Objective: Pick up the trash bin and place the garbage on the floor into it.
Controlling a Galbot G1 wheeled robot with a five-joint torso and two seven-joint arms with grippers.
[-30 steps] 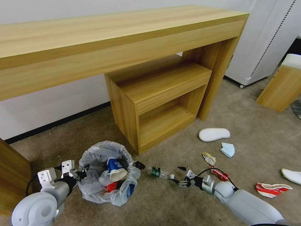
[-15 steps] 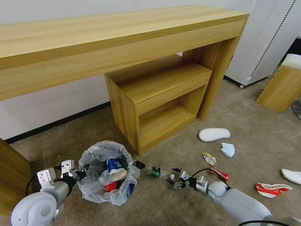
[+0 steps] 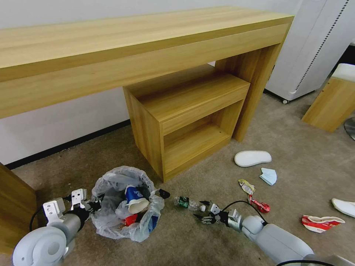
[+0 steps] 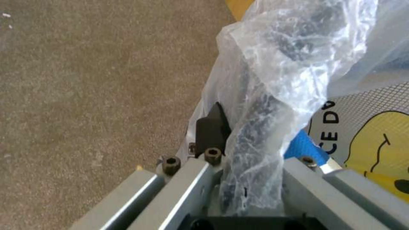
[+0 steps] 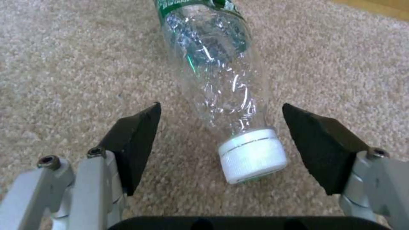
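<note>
The trash bin [image 3: 111, 221], lined with a crinkled clear bag, stands on the carpet floor [image 3: 185, 240]. A blue-white cup [image 3: 135, 198] lies inside it. My left gripper [image 3: 95, 205] is shut on the bin's rim [image 4: 255, 105] through the bag, at its near-left side. A small clear bottle [image 3: 186, 203] with a green label lies right of the bin. My right gripper [image 3: 203, 210] is open, its fingers [image 5: 136, 134] on either side of the bottle's [image 5: 213, 70] white cap [image 5: 252, 155], apart from it. More garbage lies to the right.
On the carpet lie a white slipper [image 3: 253, 158], a face mask [image 3: 269, 176], a candy wrapper [image 3: 246, 186], a red wrapper [image 3: 260, 205], a crushed red-white bowl [image 3: 322, 222] and another slipper [image 3: 344, 207]. A wooden cabinet [image 3: 185, 122] under the desk [image 3: 111, 48] stands behind.
My right gripper has moved left along the floor to the bottle, so its open fingers now flank the cap. The left arm and the bin have stayed put.
</note>
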